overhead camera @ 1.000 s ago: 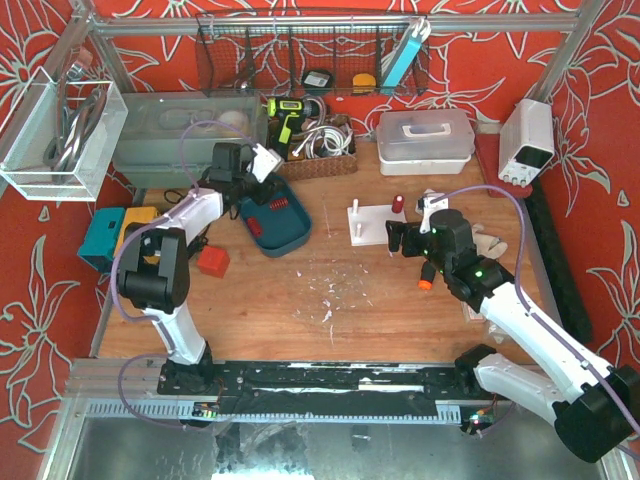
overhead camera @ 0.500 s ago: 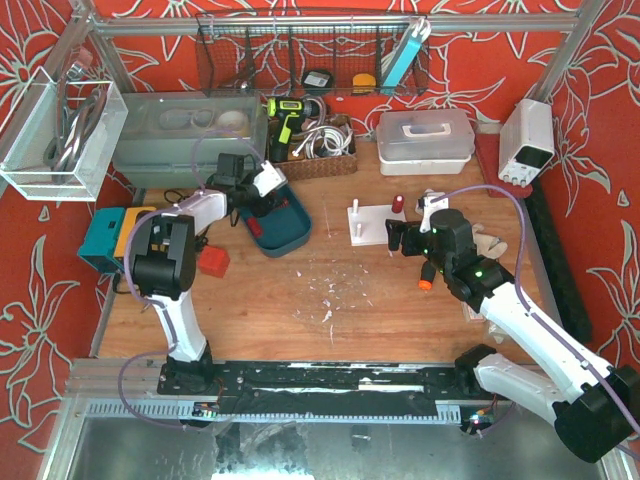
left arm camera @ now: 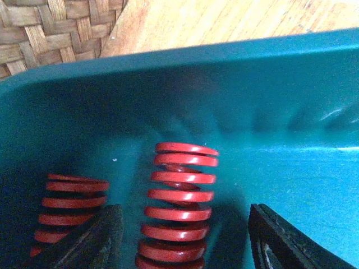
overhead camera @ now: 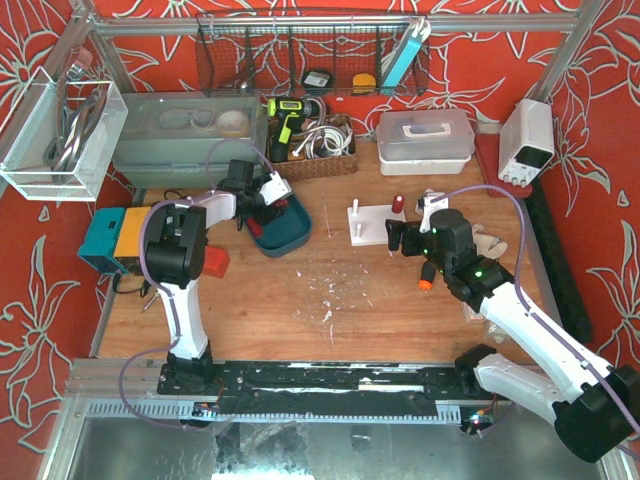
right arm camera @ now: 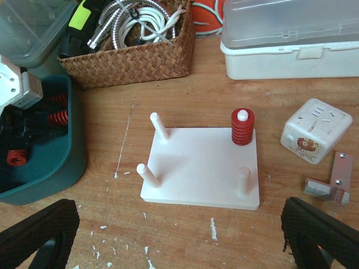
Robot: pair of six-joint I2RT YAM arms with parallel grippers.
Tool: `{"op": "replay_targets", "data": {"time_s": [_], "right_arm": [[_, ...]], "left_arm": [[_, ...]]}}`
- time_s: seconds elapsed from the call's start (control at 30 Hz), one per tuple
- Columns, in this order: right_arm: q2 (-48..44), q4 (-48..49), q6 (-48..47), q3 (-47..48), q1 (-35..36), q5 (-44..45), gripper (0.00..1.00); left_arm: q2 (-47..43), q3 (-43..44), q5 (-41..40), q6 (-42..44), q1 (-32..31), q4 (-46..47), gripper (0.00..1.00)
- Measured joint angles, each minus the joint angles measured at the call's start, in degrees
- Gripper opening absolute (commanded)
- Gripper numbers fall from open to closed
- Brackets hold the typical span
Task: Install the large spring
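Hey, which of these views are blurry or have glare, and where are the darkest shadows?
Left wrist view: the red spring is sharp with glints on its coils, the teal bin wall looks soft, shadow swallows the lower left by the left fingers. Right wrist view: the peg board is crisp, the right fingers dark and blurred. Top external view: evenly lit, no strong glare.
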Motion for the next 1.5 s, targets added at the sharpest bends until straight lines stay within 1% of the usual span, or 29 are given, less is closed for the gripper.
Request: {"op": "replay_targets", "data": {"time_s": [0.07, 0.23, 0.43, 0.53, 0.6, 0.77, 0.93, 1.1, 1.2, 1.27, 1.37, 1.5], "right_arm": [[0.07, 0.02, 0.00, 0.00, 0.00, 0.00, 0.99], [0.74, 0.07, 0.00, 0.00, 0.00, 0.00, 0.99], [1.53, 0.07, 0.00, 0.00, 0.00, -0.02, 0.99], [1.53, 0.09, 0.00, 0.00, 0.00, 0.00, 0.99], [1.53, 0.04, 0.00, 0.00, 0.00, 0.02, 0.99], [1.53, 0.07, 0.00, 0.00, 0.00, 0.02, 0.99], [1.51, -0.04, 0.00, 0.00, 0.00, 0.04, 0.99], [0.76, -0.20, 0.02, 0.00, 0.00, 0.48, 0.99], [0.44, -0.50, 0.02, 0.00, 0.00, 0.74, 0.99], [0.42, -0.85, 0.02, 0.00, 0.00, 0.72, 0.99], [0.28, -1.03, 0.02, 0.00, 0.00, 0.26, 0.99], [0.24, -1.31, 0.04, 0.09, 0.00, -1.68, 0.99]], "left_arm": [[0.72, 0.37, -1.05, 0.26, -0.17, 0.02, 0.60], [1.64, 0.79, -1.73, 0.66, -0.44, 0.28, 0.51], [1.79, 0.87, -2.21, 1.33, -0.59, 0.26, 0.24], [1.79, 0.85, -2.40, 1.62, -0.61, 0.35, 0.14], [1.79, 0.76, -2.34, 1.51, -0.61, 0.37, 0.09], [-0.26, -1.11, -1.36, 0.87, -0.61, 0.20, 0.06], [-8.04, -6.19, -0.68, -2.89, -0.61, 1.86, 0.04], [-18.34, -10.67, -0.07, -10.93, -0.63, 8.28, 0.02], [-24.98, -15.28, 0.22, -18.60, -0.74, 15.10, 0.03], [-30.45, -20.17, 0.15, -24.30, -1.20, 20.39, 0.03], [-38.53, -27.69, -0.98, -30.56, -4.07, 27.19, 0.03], [-46.97, -34.71, -6.29, -35.34, -13.07, 31.08, 0.03]]}}
